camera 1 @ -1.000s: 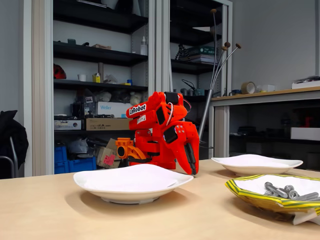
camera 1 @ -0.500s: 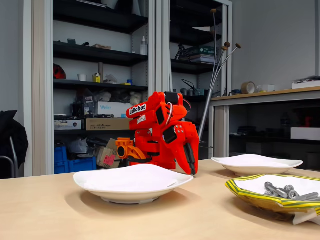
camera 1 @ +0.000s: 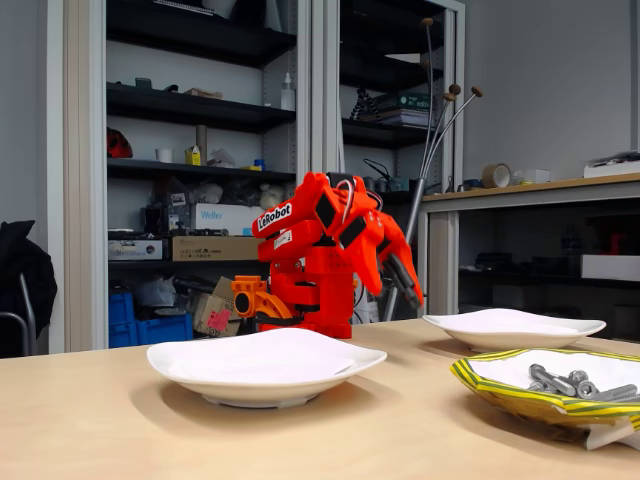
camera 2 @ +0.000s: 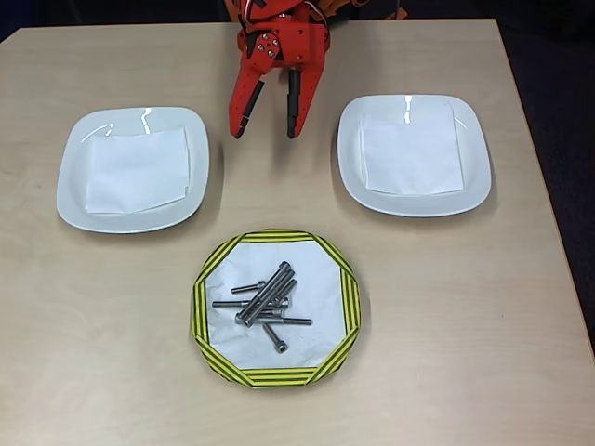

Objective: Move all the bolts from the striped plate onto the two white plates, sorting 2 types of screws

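Several silver-grey bolts (camera 2: 265, 299), long and short, lie in a loose pile on the striped plate (camera 2: 349, 307) at the table's near middle. In the fixed view the bolts (camera 1: 575, 383) rest in the striped plate (camera 1: 500, 392) at the lower right. One white plate (camera 2: 74, 177) lies at the left and the other white plate (camera 2: 474, 158) at the right, each holding a white paper sheet. My red gripper (camera 2: 265, 132) hangs open and empty between them at the far edge, well above the striped plate in the picture. In the fixed view the gripper (camera 1: 412, 292) is off the table behind the white plates (camera 1: 200, 372) (camera 1: 470, 330).
The arm's red base (camera 1: 310, 300) stands at the table's far edge. Bare wooden tabletop (camera 2: 446, 325) surrounds the three plates. Shelves with boxes (camera 1: 200, 215) and a side counter (camera 1: 540, 190) stand behind the table.
The gripper, which pointed down close to the table by the base, has swung up and outward to the right in the fixed view. Plates and bolts have not moved.
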Tool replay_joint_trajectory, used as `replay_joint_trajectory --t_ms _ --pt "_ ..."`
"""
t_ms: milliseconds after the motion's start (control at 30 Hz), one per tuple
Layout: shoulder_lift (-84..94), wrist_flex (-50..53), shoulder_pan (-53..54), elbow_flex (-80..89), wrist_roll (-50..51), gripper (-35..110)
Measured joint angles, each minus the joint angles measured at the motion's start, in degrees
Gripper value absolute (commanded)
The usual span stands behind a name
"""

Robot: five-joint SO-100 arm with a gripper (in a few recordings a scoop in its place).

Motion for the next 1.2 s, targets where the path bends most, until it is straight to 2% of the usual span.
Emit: replay_joint_trajectory --t_ms 267,633,833,1133,1200 --pt "-25.8 7.2 0.9 -24.7 -1.0 31" --pt "-69.8 -3.9 1.3 -51.8 -1.6 29" --pt "-92.4 -7.4 1.6 -69.8 3.2 26" --pt "-108.1 -11.4 0.2 -80.0 6.9 21" --pt "-110.2 -11.4 -0.3 -81.4 8.7 28"
